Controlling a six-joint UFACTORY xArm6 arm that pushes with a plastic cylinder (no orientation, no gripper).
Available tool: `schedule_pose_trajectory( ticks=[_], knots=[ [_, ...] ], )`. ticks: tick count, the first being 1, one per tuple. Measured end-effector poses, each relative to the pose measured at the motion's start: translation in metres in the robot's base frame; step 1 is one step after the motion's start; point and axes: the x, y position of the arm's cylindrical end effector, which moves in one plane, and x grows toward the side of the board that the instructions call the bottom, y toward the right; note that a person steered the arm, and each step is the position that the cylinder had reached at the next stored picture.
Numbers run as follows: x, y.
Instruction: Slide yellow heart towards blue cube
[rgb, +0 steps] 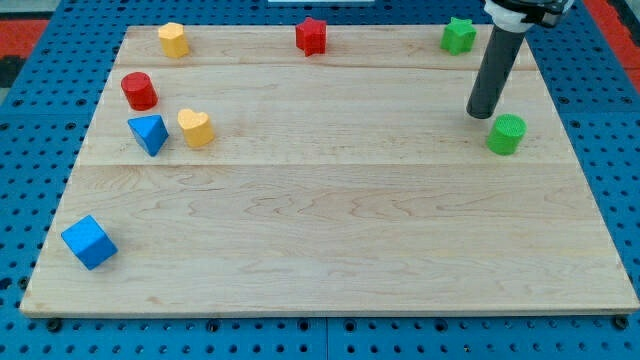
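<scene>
The yellow heart (196, 128) lies on the wooden board at the view's left, just right of a blue triangular block (148, 133). The blue cube (89, 242) sits near the board's bottom-left corner, well below and left of the heart. My tip (482, 113) rests on the board at the view's upper right, far from the heart, just left of and above a green cylinder (507, 134).
A red cylinder (139, 90) sits above the blue triangular block. A yellow block (173, 40), a red star (312, 36) and a green star (459, 35) lie along the board's top edge. The wooden board (330, 240) rests on a blue pegboard surface.
</scene>
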Motion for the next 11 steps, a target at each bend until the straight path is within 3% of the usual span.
schedule_pose_trajectory(
  ticks=[4, 7, 11],
  knots=[
    [0.000, -0.120],
    [-0.003, -0.331],
    [0.102, -0.341]
  ],
)
